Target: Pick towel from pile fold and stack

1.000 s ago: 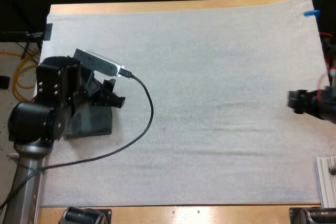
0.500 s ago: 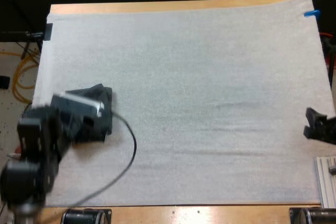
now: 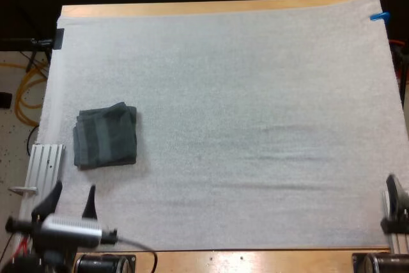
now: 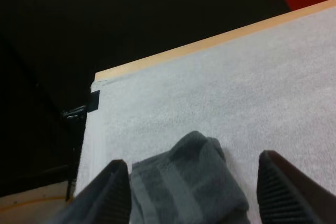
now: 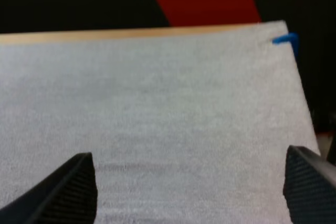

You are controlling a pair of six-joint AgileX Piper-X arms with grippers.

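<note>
Now: towel [image 3: 106, 136] folded square, dark grey-green | left gripper [image 3: 73, 191] wide | right gripper [image 5: 189, 156] wide

The towel [image 3: 105, 135] was dark grey-green cloth, matt, with a soft looped pile and a flatter woven band across it. The mat [image 3: 255, 81] was white, matt and finely napped, with faint creases. The table [image 3: 192, 8] edge was light wood, smooth, with a low sheen. The left gripper [image 3: 75, 187] had black matt fingers [image 4: 283, 192] with ribbed pads. A rail [image 3: 45, 165] beside the mat was bare ridged metal, dull silver.
</note>
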